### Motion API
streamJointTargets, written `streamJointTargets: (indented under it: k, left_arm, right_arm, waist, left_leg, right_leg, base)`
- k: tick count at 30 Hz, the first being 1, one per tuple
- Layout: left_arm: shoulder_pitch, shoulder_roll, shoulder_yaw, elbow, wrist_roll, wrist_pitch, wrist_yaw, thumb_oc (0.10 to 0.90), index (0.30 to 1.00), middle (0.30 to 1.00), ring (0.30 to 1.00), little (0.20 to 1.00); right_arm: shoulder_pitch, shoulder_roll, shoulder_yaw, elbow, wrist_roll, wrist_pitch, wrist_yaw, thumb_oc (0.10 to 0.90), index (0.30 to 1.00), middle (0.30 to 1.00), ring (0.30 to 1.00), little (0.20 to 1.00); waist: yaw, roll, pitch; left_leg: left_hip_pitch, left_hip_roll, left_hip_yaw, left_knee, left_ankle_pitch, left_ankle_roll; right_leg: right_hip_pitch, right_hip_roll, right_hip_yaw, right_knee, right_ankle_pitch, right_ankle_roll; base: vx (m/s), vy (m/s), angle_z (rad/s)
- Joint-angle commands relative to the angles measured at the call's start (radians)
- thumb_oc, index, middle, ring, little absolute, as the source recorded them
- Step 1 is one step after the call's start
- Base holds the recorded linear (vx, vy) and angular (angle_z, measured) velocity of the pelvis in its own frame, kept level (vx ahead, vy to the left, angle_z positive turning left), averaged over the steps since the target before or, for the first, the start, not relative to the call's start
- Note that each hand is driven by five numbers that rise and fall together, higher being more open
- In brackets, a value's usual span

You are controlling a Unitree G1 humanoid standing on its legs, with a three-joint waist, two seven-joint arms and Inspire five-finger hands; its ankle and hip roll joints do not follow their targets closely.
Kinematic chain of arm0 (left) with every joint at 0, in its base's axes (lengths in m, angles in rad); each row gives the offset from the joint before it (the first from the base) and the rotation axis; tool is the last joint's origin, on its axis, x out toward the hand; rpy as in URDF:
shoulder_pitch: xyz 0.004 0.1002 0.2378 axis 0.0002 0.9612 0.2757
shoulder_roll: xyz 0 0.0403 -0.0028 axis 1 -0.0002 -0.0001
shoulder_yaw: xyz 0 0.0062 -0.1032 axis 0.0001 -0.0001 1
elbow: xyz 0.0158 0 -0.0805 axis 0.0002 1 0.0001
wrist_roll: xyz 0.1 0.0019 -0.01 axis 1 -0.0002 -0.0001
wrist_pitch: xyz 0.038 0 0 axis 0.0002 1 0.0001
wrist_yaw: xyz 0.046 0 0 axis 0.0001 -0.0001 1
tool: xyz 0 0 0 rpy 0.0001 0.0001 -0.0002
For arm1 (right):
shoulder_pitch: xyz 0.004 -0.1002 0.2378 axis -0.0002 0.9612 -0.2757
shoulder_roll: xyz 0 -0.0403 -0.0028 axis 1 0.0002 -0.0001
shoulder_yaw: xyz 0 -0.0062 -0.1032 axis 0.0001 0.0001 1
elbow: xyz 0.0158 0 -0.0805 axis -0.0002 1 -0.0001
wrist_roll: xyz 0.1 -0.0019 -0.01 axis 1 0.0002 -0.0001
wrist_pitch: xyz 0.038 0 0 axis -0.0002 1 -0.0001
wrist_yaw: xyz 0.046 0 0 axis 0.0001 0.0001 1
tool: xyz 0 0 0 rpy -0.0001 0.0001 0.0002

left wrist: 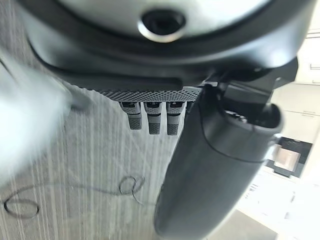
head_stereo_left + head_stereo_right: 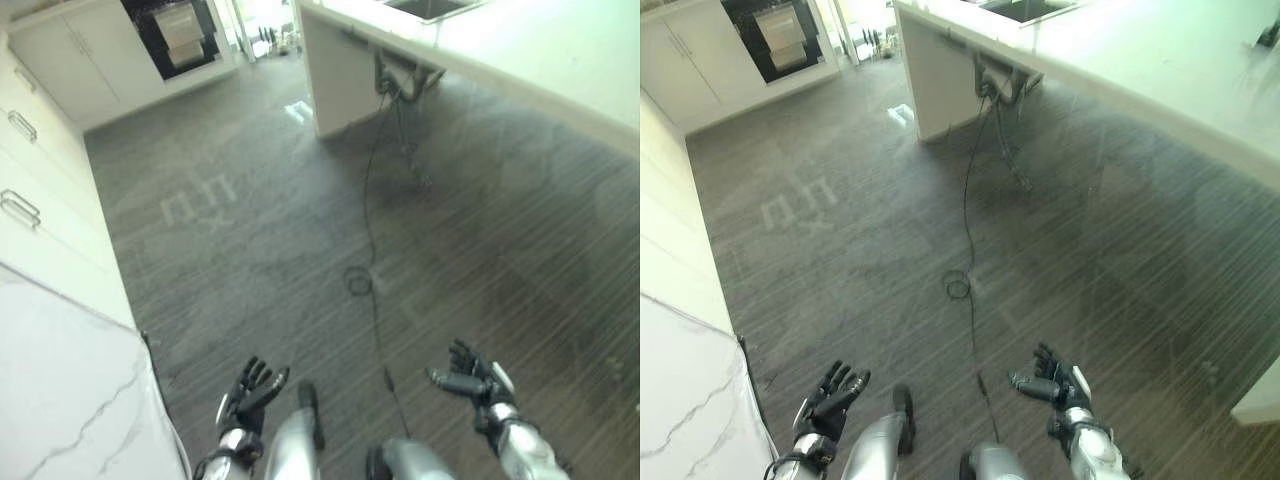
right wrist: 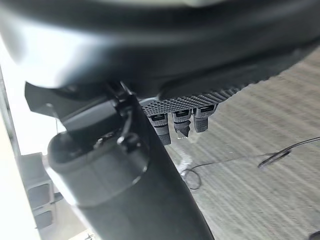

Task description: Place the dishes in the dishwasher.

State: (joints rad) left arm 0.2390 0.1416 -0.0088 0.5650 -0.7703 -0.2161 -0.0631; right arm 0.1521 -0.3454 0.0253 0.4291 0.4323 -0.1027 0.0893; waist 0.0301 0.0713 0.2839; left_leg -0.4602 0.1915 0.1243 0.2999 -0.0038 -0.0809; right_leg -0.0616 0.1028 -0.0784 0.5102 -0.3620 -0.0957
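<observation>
While both hands hang low over the grey plank floor [image 2: 250,230], neither one holds anything: the left hand [image 2: 250,395] and the right hand [image 2: 475,385] have their fingers spread and relaxed, palms turned roughly toward each other. No dishes can be seen, so where they lie cannot be told. Taking the kitchen island [image 2: 520,60] as the landmark, the hands sit well apart from it, on the near side of the floor; a sink [image 2: 430,8] is set into its top at the far end, and the white drawer fronts [image 2: 40,180] face it across the aisle. Beyond the island, a dark built-in appliance [image 2: 180,35] stands open-faced; whether it is the dishwasher is unclear. My worry is a wrong heading: with 0 dishes located, walking on could waste the approach.
</observation>
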Motion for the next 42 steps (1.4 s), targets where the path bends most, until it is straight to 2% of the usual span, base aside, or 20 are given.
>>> streamJointTargets:
  k: [1, 7, 10, 11, 12, 13, 14, 18, 20, 21, 22, 23, 25, 31, 33, 35, 37, 38, 40, 42]
  left_arm:
    - [-0.043, 0.116, 0.025, -0.141, 0.023, -0.099, -0.027, 0.8, 0.9, 0.9, 0.9, 0.9]
    - [-0.052, 0.163, 0.016, -0.259, 0.044, -0.061, -0.028, 0.8, 0.9, 0.9, 0.9, 0.9]
    - [-0.078, 0.187, -0.015, -0.306, 0.067, -0.043, -0.019, 0.8, 0.9, 0.9, 0.9, 0.9]
    - [-0.082, 0.188, -0.019, -0.309, 0.07, -0.041, -0.019, 0.8, 0.9, 0.9, 0.9, 0.9]
    - [-0.092, 0.193, -0.027, -0.315, 0.076, -0.032, -0.02, 0.8, 0.9, 0.9, 0.9, 0.9]
    - [-0.104, 0.185, -0.041, -0.323, 0.035, -0.017, -0.04, 0.8, 0.9, 0.9, 0.9, 0.9]
    - [-0.114, 0.174, -0.05, -0.339, 0.028, -0.008, -0.018, 0.8, 0.9, 0.9, 0.9, 0.9]
    - [-0.13, 0.18, -0.052, -0.359, 0.038, 0.013, -0.032, 0.8, 0.9, 0.9, 0.9, 0.9]
    - [-0.112, 0.194, -0.041, -0.385, 0.032, 0.021, -0.054, 0.8, 0.9, 0.9, 0.9, 0.9]
    - [-0.103, 0.196, -0.041, -0.39, 0.028, 0.022, -0.059, 0.8, 0.9, 0.9, 0.9, 0.9]
    - [-0.093, 0.198, -0.045, -0.398, 0.027, 0.016, -0.064, 0.8, 0.9, 0.9, 0.9, 0.9]
    - [-0.09, 0.196, -0.052, -0.403, 0.034, 0.004, -0.066, 0.8, 0.9, 0.9, 0.9, 0.9]
    - [-0.095, 0.196, -0.077, -0.402, 0.044, -0.036, -0.056, 0.8, 0.9, 0.9, 0.9, 0.9]
    - [-0.096, 0.181, -0.062, -0.453, 0.037, -0.005, -0.068, 0.8, 0.9, 0.9, 0.9, 0.9]
    - [-0.088, 0.174, -0.057, -0.472, 0.002, 0.017, -0.07, 0.8, 0.9, 0.9, 0.9, 0.9]
    - [-0.082, 0.165, -0.055, -0.482, -0.008, 0.021, -0.071, 0.8, 0.9, 0.9, 0.9, 0.9]
    - [-0.074, 0.162, -0.057, -0.485, -0.022, 0.009, -0.074, 0.8, 0.9, 0.9, 0.9, 0.9]
    - [-0.073, 0.163, -0.057, -0.489, -0.025, 0.004, -0.076, 0.8, 0.9, 0.9, 0.9, 0.9]
    - [-0.064, 0.151, -0.06, -0.498, -0.024, -0.019, -0.078, 0.8, 0.9, 0.9, 0.9, 0.9]
    - [-0.063, 0.147, -0.047, -0.508, -0.026, -0.023, -0.088, 0.8, 0.9, 0.9, 0.9, 0.9]
  right_arm:
    - [0.031, 0.0, -0.004, -0.17, 0.013, -0.093, 0.033, 0.8, 0.9, 0.9, 0.9, 0.9]
    - [0.055, 0.027, 0.015, -0.248, 0.016, -0.108, 0.026, 0.8, 0.9, 0.9, 0.9, 0.9]
    - [0.041, 0.053, 0.023, -0.286, 0.01, -0.111, -0.004, 0.8, 0.9, 0.9, 0.9, 0.9]
    - [0.038, 0.056, 0.024, -0.288, 0.009, -0.113, -0.009, 0.8, 0.9, 0.9, 0.9, 0.9]
    - [0.036, 0.067, 0.027, -0.293, 0.007, -0.117, -0.016, 0.8, 0.9, 0.9, 0.9, 0.9]
    - [0.034, 0.077, 0.037, -0.308, -0.002, -0.113, -0.025, 0.8, 0.9, 0.9, 0.9, 0.9]
    - [0.007, 0.077, 0.069, -0.294, -0.009, -0.118, -0.035, 0.8, 0.9, 0.9, 0.9, 0.9]
    - [0.01, 0.056, 0.076, -0.307, -0.009, -0.121, -0.051, 0.8, 0.9, 0.9, 0.9, 0.9]
    - [0.048, 0.043, 0.047, -0.315, 0.036, -0.134, -0.033, 0.8, 0.9, 0.9, 0.9, 0.9]
    - [0.059, 0.042, 0.041, -0.309, 0.043, -0.143, -0.026, 0.8, 0.9, 0.9, 0.9, 0.9]
    - [0.075, 0.039, 0.025, -0.297, 0.052, -0.161, -0.007, 0.8, 0.9, 0.9, 0.9, 0.9]
    - [0.074, 0.038, 0.02, -0.294, 0.052, -0.165, -0.001, 0.8, 0.9, 0.9, 0.9, 0.9]
    - [0.041, 0.034, 0.036, -0.293, 0.016, -0.16, -0.037, 0.8, 0.9, 0.9, 0.9, 0.9]
    - [0.012, 0.01, 0.027, -0.341, 0.003, -0.14, -0.074, 0.8, 0.9, 0.9, 0.9, 0.9]
    - [0.013, -0.003, 0.015, -0.366, -0.01, -0.132, -0.066, 0.8, 0.9, 0.9, 0.9, 0.9]
    - [0.014, -0.015, 0.013, -0.378, -0.026, -0.135, -0.059, 0.8, 0.9, 0.9, 0.9, 0.9]
    - [0.02, -0.037, 0.006, -0.404, -0.019, -0.121, -0.034, 0.8, 0.9, 0.9, 0.9, 0.9]
    - [0.021, -0.041, 0.004, -0.409, -0.018, -0.119, -0.023, 0.8, 0.9, 0.9, 0.9, 0.9]
    - [0.025, -0.052, 0.002, -0.411, -0.021, -0.121, 0.007, 0.8, 0.9, 0.9, 0.9, 0.9]
    - [0.031, -0.057, -0.006, -0.415, -0.022, -0.125, 0.028, 0.8, 0.9, 0.9, 0.9, 0.9]
  waist:
    - [-0.021, -0.058, -0.12]
    - [0.005, -0.078, -0.182]
    - [-0.014, -0.095, -0.202]
    - [-0.016, -0.087, -0.208]
    - [-0.02, -0.088, -0.208]
    - [-0.022, -0.06, -0.208]
    - [-0.035, -0.041, -0.189]
    - [-0.069, -0.058, -0.159]
    - [-0.1, -0.078, -0.144]
    - [-0.111, -0.082, -0.135]
    - [-0.138, -0.104, -0.122]
    - [-0.151, -0.106, -0.112]
    - [-0.15, -0.115, -0.119]
    - [-0.15, -0.121, -0.189]
    - [-0.16, -0.112, -0.206]
    - [-0.166, -0.101, -0.217]
    - [-0.167, -0.094, -0.224]
    - [-0.163, -0.107, -0.223]
    - [-0.143, -0.128, -0.208]
    - [-0.112, -0.152, -0.179]
  left_leg:
    - [0.082, -0.015, 0.072, 0.0, 0.016, 0.006]
    - [0.131, -0.082, 0.067, 0.0, -0.035, 0.069]
    - [0.168, -0.146, 0.048, 0.0, -0.074, 0.117]
    - [0.169, -0.145, 0.043, 0.0, -0.077, 0.122]
    - [0.195, -0.167, 0.04, 0.0, -0.094, 0.138]
    - [0.223, -0.174, 0.015, 0.0, -0.116, 0.155]
    - [0.268, -0.177, 0.001, 0.0, -0.136, 0.16]
    - [0.331, -0.222, -0.049, 0.0, -0.148, 0.152]
    - [0.38, -0.248, -0.06, 0.0, -0.192, 0.151]
    - [0.402, -0.254, -0.066, 0.0, -0.209, 0.15]
    - [0.446, -0.279, -0.074, 0.0, -0.239, 0.147]
    - [0.478, -0.283, -0.083, 0.0, -0.263, 0.146]
    - [0.519, -0.305, -0.117, 0.0, -0.303, 0.15]
    - [0.607, -0.302, -0.109, 0.0, -0.36, 0.146]
    - [0.636, -0.267, -0.077, 0.0, -0.328, 0.12]
    - [0.671, -0.23, -0.053, 0.0, -0.232, 0.083]
    - [0.727, -0.176, 0.001, 0.0, 0.014, 0.016]
    - [0.696, -0.177, 0.007, 0.053, 0.064, 0.004]
    - [0.562, -0.193, 0.009, 0.267, 0.111, -0.014]
    - [0.38, -0.145, 0.042, 0.315, 0.076, 0.01]
  right_leg:
    - [0.18, -0.052, 0.01, -0.21, 0.054, 0.11]
    - [0.243, -0.13, -0.014, -0.21, 0.067, 0.16]
    - [0.286, -0.158, -0.019, -0.21, 0.266, 0.217]
    - [0.288, -0.151, -0.022, -0.21, 0.312, 0.223]
    - [0.251, -0.17, -0.032, -0.051, 0.381, 0.243]
    - [0.146, -0.157, -0.025, 0.214, 0.473, 0.248]
    - [-0.022, -0.167, -0.059, 0.365, 0.461, 0.22]
    - [-0.086, -0.136, -0.144, 0.049, 0.38, 0.196]
    - [-0.131, -0.179, -0.181, -0.172, 0.446, 0.203]
    - [-0.143, -0.188, -0.179, -0.21, 0.463, 0.21]
    - [-0.253, -0.244, -0.138, -0.21, 0.48, 0.23]
    - [-0.314, -0.269, -0.116, -0.21, 0.484, 0.24]
    - [-0.345, -0.27, -0.087, -0.21, 0.427, 0.238]
    - [-0.265, -0.241, -0.078, -0.21, 0.429, 0.214]
    - [-0.251, -0.233, -0.084, -0.21, 0.409, 0.195]
    - [-0.236, -0.22, -0.099, -0.21, 0.384, 0.174]
    - [-0.193, -0.194, -0.094, -0.21, 0.335, 0.137]
    - [-0.182, -0.199, -0.084, -0.21, 0.326, 0.129]
    - [-0.136, -0.203, -0.067, -0.21, 0.299, 0.103]
    - [-0.078, -0.213, -0.054, -0.21, 0.273, 0.102]
  base:
    - [0.4, 0.156, -0.36]
    - [0.42, 0.188, -0.17]
    - [0.34, 0.214, -0.06]
    - [0.28, 0.233, 0.07]
    - [0.35, 0.344, 0.28]
    - [0.43, 0.444, 0.63]
    - [0.39, 0.348, 0.69]
    - [0.28, -0.017, 0.15]
    - [0.34, -0.135, 0.52]
    - [0.44, -0.212, 0.48]
    - [0.47, -0.248, 0.44]
    - [0.67, -0.368, 0.76]
    - [0.55, -0.302, 0.53]
    - [0.36, -0.17, 0.17]
    - [0.27, -0.127, 0.07]
    - [0.24, -0.133, 0.01]
    - [0.24, -0.168, -0.02]
    - [0.23, -0.198, -0.08]
    - [0.17, -0.156, -0.13]
    - [0.18, -0.069, -0.32]
